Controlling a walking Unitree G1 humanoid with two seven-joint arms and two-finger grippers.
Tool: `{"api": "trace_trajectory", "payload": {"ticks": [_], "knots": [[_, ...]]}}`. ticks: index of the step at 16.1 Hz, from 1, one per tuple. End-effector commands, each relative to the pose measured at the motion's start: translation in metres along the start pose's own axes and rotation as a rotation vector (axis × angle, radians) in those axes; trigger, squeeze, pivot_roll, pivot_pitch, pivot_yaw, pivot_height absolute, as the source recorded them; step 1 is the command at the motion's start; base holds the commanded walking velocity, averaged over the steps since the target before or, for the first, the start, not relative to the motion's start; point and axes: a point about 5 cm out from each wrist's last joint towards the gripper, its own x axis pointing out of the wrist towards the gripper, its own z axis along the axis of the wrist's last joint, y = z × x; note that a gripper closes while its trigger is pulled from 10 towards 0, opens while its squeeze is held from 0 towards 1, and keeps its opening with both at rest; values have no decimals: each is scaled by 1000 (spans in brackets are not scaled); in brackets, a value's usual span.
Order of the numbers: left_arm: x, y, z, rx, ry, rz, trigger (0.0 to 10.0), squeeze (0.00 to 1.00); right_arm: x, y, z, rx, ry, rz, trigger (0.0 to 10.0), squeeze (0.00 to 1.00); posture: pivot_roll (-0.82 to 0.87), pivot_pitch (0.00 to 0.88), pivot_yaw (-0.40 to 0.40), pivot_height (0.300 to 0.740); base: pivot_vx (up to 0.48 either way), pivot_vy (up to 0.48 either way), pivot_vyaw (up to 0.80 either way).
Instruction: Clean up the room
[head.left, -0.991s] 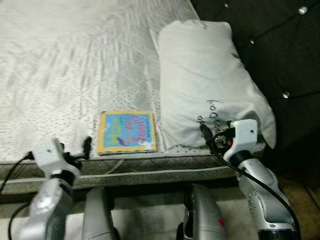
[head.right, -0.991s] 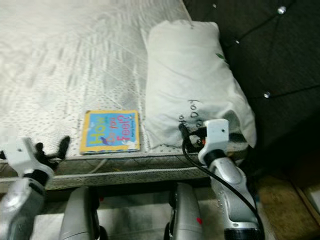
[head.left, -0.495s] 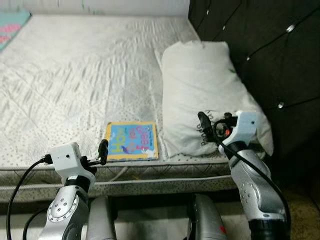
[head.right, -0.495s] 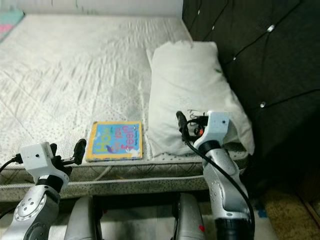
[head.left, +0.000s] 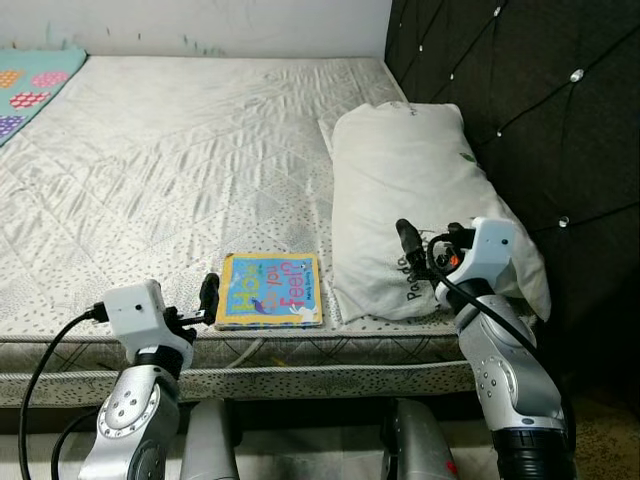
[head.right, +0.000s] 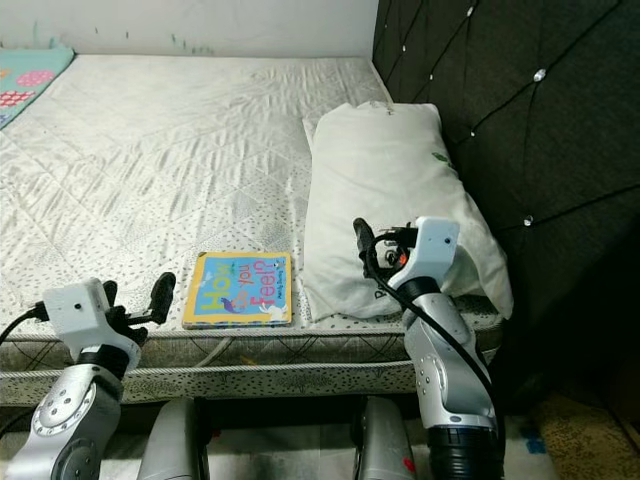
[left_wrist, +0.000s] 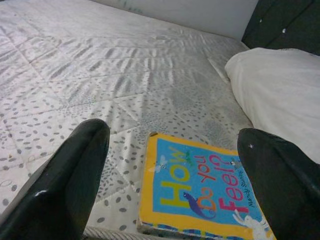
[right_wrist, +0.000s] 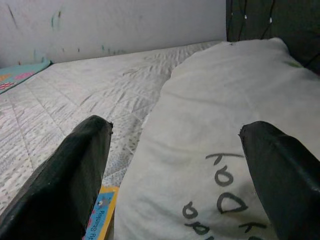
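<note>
A colourful board book (head.left: 270, 290) titled "How Do You Feel?" lies flat on the grey patterned mattress (head.left: 180, 150), close to its near edge. A white pillow (head.left: 420, 200) with handwriting lies just right of the book, against the headboard. My left gripper (head.left: 208, 298) hovers at the mattress edge, just left of the book, and is open; the left wrist view shows the book (left_wrist: 200, 192) ahead between its fingers. My right gripper (head.left: 408, 240) is open over the pillow's near end, with the pillow (right_wrist: 225, 140) spread before it.
A dark tufted headboard (head.left: 520, 100) rises along the right side. A patterned mat (head.left: 30, 85) lies at the far left, beside a white wall (head.left: 230, 25). The bed's front edge (head.left: 300, 365) runs across just ahead of my legs.
The camera has tilted up, so more of the bed and the wall show. My left gripper has risen to the mattress edge beside the book. The right gripper stays over the pillow.
</note>
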Motion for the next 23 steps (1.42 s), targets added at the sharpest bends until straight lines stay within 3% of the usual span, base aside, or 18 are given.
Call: {"api": "trace_trajectory", "payload": {"ticks": [1, 14, 17, 23], "knots": [[2, -1, 1, 1, -6, -4, 10000, 0, 2, -4, 5, -6, -17, -15, 10000, 0, -5, 0, -4, 604, 0, 0, 0], [7, -7, 2, -3, -8, -32, 10000, 0, 0, -9, 1, -12, -19, -39, 10000, 0, -7, 0, 12, 691, 0, 0, 0], [10, -6, 2, -3, -3, -36, 10000, 0, -1, -12, 0, -21, -22, -57, 10000, 0, -8, 0, 16, 728, 0, 0, 0], [13, -7, 0, -7, 3, -37, 10000, 0, -6, -21, 0, -48, -22, -103, 10000, 0, -12, 0, 15, 740, 0, 0, 0]]}}
